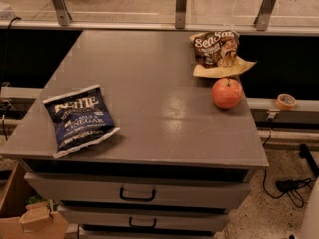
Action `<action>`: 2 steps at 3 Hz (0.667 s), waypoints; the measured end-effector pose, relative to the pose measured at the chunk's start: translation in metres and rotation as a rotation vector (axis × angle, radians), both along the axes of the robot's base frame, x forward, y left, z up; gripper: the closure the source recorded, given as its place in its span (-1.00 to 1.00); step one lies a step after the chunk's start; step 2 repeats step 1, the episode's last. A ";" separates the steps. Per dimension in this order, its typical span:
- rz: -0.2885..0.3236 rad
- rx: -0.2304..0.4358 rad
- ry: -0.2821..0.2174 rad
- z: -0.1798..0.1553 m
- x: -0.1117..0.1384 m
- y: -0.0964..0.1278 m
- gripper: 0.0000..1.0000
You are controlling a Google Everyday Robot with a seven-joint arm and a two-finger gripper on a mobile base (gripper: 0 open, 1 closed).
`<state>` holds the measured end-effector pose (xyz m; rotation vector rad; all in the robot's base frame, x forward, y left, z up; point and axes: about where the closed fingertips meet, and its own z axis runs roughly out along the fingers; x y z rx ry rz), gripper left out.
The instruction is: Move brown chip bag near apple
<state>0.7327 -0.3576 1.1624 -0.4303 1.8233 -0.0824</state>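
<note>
The brown chip bag [218,52] lies at the far right of the grey cabinet top [149,103], dark brown top with white lettering, tan lower part spread toward the apple. The red-orange apple [227,92] sits just in front of it, close to its tan edge, near the cabinet's right edge. My gripper and arm are out of the camera view; nothing holds the bag.
A dark blue Kettle chip bag [79,118] lies at the front left of the top. Drawers with handles [137,194] are below. A tape roll [286,101] sits on a ledge to the right. Cables [291,185] lie on the floor, a cardboard box [20,218] at lower left.
</note>
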 end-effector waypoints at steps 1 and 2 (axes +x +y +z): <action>-0.012 0.005 -0.053 0.011 0.007 -0.001 -1.00; -0.012 0.005 -0.053 0.011 0.007 -0.001 -1.00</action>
